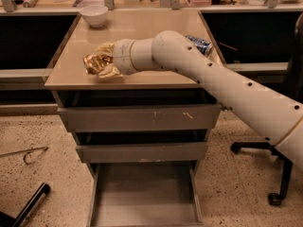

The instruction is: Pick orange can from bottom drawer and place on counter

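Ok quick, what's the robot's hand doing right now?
Gripper: closed on the orange can, at the front left of the counter.

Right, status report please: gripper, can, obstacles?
Gripper shut on orange can at front left of counter. Bottom drawer open. White bowl, blue can well apart.

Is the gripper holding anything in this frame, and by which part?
Yes. The gripper holds the orange can, with its fingers clamped on the can's upper and lower sides, above the front left part of the counter.
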